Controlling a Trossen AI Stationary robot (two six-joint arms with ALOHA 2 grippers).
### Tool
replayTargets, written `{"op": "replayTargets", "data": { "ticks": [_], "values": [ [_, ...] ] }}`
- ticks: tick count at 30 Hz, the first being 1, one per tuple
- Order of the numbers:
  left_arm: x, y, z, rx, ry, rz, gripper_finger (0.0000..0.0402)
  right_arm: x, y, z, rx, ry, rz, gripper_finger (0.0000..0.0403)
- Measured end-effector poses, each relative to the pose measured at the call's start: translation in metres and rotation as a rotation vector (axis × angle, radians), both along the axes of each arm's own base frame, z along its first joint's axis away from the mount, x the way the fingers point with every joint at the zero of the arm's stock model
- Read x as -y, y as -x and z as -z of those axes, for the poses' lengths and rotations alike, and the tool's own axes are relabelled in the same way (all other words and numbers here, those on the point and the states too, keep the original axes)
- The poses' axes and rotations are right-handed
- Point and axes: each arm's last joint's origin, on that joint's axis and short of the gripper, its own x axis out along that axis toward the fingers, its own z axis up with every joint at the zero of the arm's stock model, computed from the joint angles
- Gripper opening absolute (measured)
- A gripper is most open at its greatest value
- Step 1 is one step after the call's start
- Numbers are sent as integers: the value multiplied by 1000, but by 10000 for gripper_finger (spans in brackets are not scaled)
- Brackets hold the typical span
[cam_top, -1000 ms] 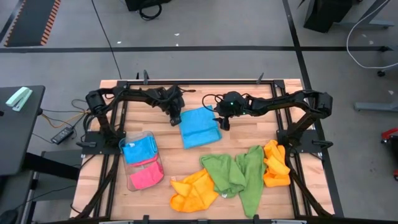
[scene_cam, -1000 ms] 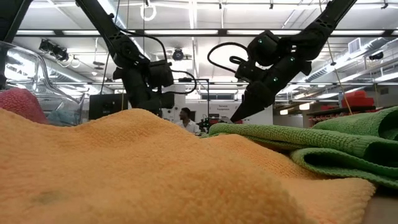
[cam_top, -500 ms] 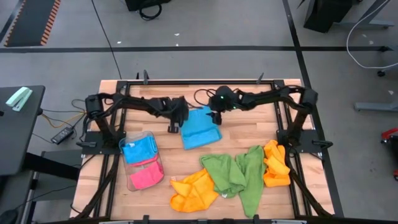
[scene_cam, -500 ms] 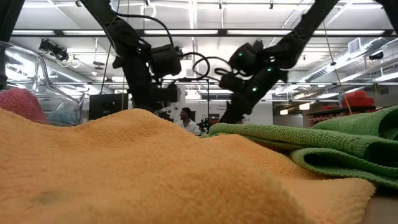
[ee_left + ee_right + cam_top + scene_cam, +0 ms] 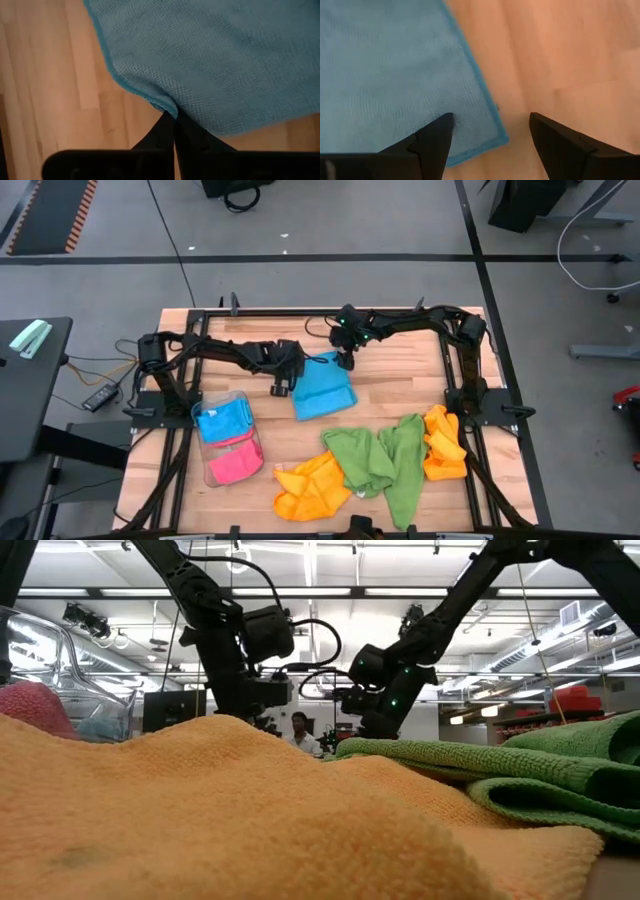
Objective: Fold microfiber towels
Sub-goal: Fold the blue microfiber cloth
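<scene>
A sky-blue towel (image 5: 322, 385) lies spread on the wooden table (image 5: 400, 380) at the far middle. My left gripper (image 5: 283, 387) is at its far left corner, shut on it. My right gripper (image 5: 491, 117) is open at the towel's far right corner (image 5: 501, 141): one finger stands over the cloth, the other over bare wood. Whether it touches the cloth, I cannot tell. Green towels (image 5: 380, 462) and orange towels (image 5: 312, 486) lie crumpled near the front edge. In the low view an orange towel (image 5: 200, 810) hides both grippers' fingertips. My left gripper pinches the blue towel's far left corner between its two fingers. The fingers come slanting down from the table's left. The cloth puckers a little at the pinch, and the rest of the towel lies flat on the table.
A clear plastic tray (image 5: 240, 396) at the near left holds a blue and a pink towel. Another orange towel (image 5: 443, 442) lies at the right. The dark frame rails (image 5: 320, 312) run along the table's edges. Bare wood shows right of the blue towel.
My right gripper has swung from the blue towel's right edge toward the far edge and down, to its far right corner. My left gripper has stayed at the towel's far left corner and rolled. The towel has stayed flat in place.
</scene>
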Motion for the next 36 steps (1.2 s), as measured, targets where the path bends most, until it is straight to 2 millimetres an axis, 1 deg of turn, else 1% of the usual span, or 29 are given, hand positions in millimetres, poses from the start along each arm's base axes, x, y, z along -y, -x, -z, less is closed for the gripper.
{"op": "replayTargets", "data": {
  "ticks": [3,6,11,17,20,24,27,30,32,36],
  "values": [
    [-5,2,0,4,-8,-43,19,-3,0,1,-27,-1,-18,255],
    [-12,4,0,9,-17,-100,19,-5,1,3,-36,-4,-23,222],
    [-19,7,0,28,9,-163,7,-12,0,4,-52,-7,-41,148],
    [-20,5,-1,49,18,-150,25,-17,-2,5,-63,-3,-59,46],
    [-21,3,-2,74,8,-143,18,-18,-2,5,-66,3,-59,12],
    [-26,4,-3,81,11,-125,8,-18,-2,1,-72,34,-48,7],
    [-32,6,-3,85,24,-135,19,-18,3,-6,-92,73,-46,6],
    [-38,8,-3,88,12,-138,23,-15,6,-22,-64,127,-47,5],
    [-42,8,-5,103,-4,-128,16,-14,8,-32,-43,154,-61,5],
    [-45,5,-7,123,-46,-79,8,-16,11,-34,-65,167,-102,4]
  ]
}}
